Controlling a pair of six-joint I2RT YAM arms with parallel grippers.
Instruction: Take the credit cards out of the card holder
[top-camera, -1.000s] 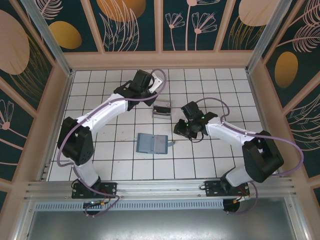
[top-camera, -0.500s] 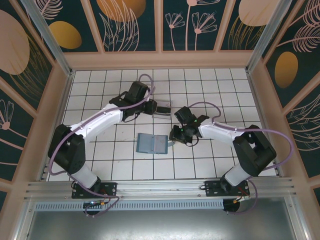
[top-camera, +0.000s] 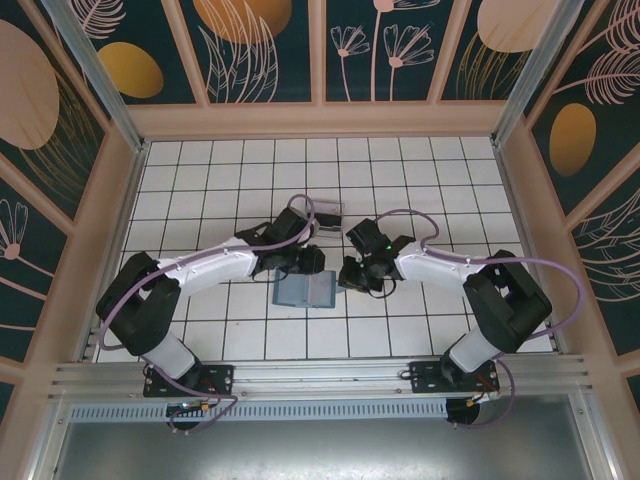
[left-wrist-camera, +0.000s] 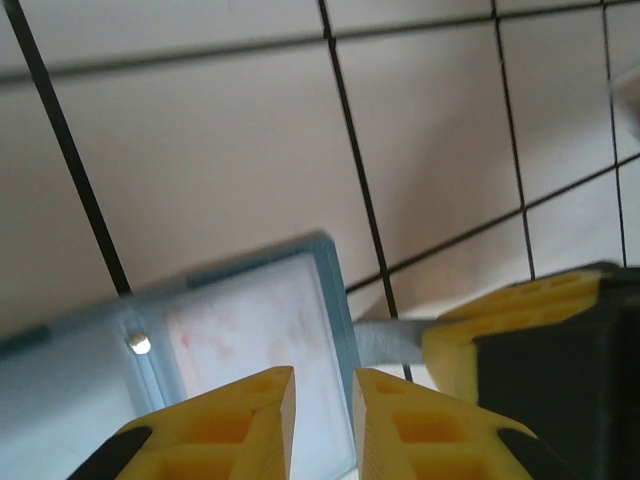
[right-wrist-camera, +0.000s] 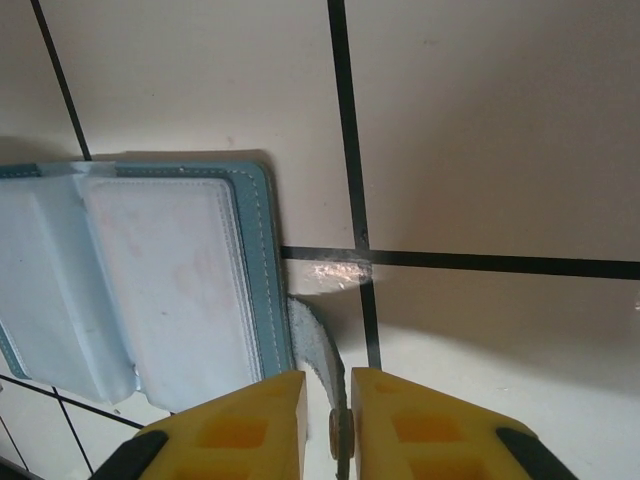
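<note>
The teal card holder (top-camera: 300, 292) lies open and flat on the tiled floor, its clear pockets facing up (right-wrist-camera: 170, 280). A pale face with faint reddish marks shows through one pocket (left-wrist-camera: 250, 330); I cannot tell whether it is one of the credit cards. A grey strap (right-wrist-camera: 315, 345) with a snap curls up from the holder's right edge. My right gripper (right-wrist-camera: 328, 420) is closing on that strap, just right of the holder (top-camera: 348, 277). My left gripper (left-wrist-camera: 322, 410) hovers over the holder's far right edge (top-camera: 305, 265), jaws a narrow gap apart with nothing between them.
A small clear plastic box (top-camera: 325, 222) with something dark in it sits on the floor just beyond both grippers. The two wrists are close together over the holder. Wooden walls ring the tiled floor (top-camera: 200, 170).
The left arm swung from the clear box down to the holder's far edge. The right gripper slid left onto the strap and is closing on it.
</note>
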